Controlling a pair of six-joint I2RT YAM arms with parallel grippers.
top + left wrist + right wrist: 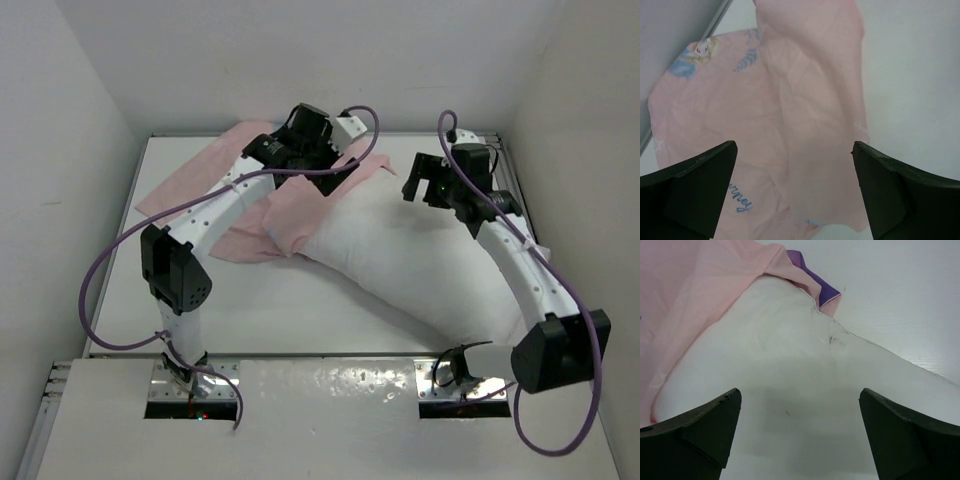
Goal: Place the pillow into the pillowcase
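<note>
Left gripper (794,146) first: its jaws stand wide apart and grip nothing. It hangs over the pillowcase (190,187), and my wrist view looks straight down between the two dark fingers (700,180) onto creased pale pink cloth. A faint print of the blonde princess (702,47) shows through the fabric toward the far left, and some blue lettering (740,200) lies close to my left finger. The fingertips do not touch the cloth.

The pillowcase is spread on the far left part of the white table (300,310), pink side showing. Its right-hand part is bunched up and drapes over the left end of the pillow (400,250).

The pillow lies across the middle and right of the table, bending from under that pink fold toward the near right, where it ends by the base of my right arm. Most of its white bulk is uncovered.

On the right, my right gripper (800,391) is also fully spread and empty, poised above the pillow's far end. In its wrist view the pink edge meets the pillow's seam, and a small purple corner (812,275) of the case is turned out just beyond it.
</note>
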